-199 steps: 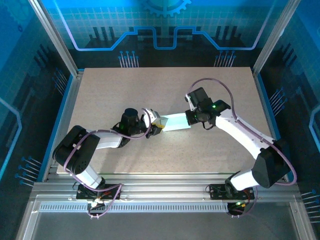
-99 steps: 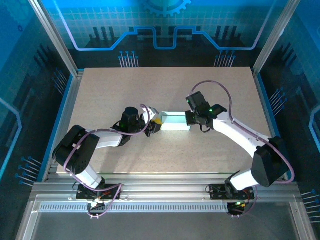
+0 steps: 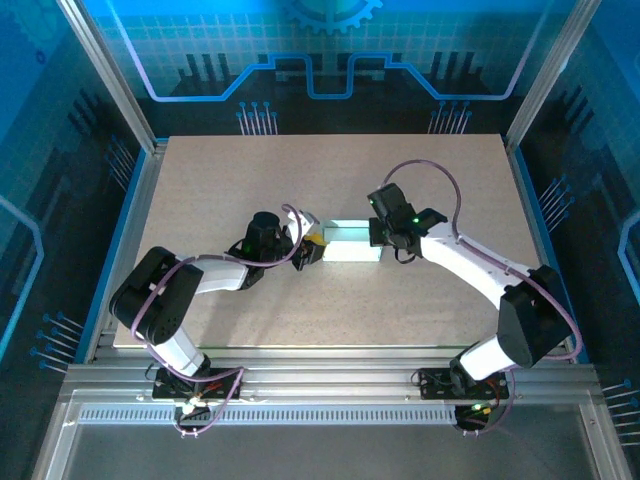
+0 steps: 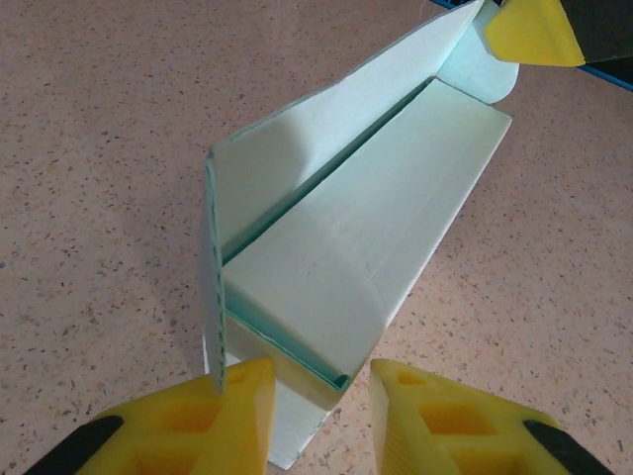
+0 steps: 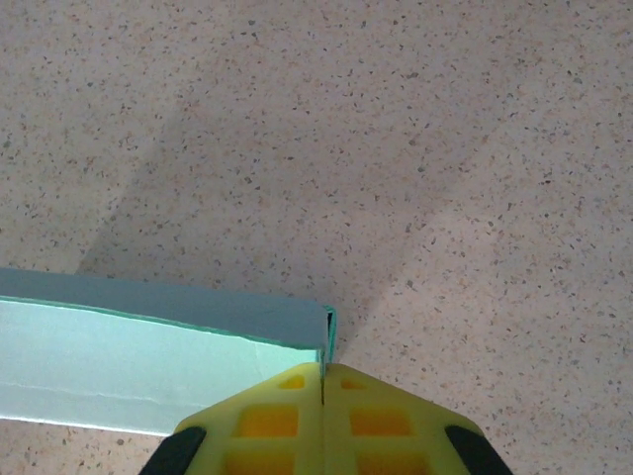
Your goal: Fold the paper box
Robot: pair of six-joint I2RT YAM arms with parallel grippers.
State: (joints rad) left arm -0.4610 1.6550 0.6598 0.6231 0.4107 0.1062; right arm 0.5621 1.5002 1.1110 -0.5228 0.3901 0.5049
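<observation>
Box (image 3: pixel 350 243) swung level since earlier, lid flap up. My right gripper (image 5: pixel 323 381) pinches its end edge; left gripper (image 4: pixel 321 406) straddles other end, grip unclear.

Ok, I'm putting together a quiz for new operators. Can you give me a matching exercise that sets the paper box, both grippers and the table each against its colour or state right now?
Things:
1. paper box
2. left gripper
3. right gripper
4. table

Colour or state:
A. speckled beige
B. jaws apart at one end of the box
C. pale mint, long flap standing up
D. shut on a thin cardboard edge

Pairs: 1-C, 2-B, 3-D, 4-A
</observation>
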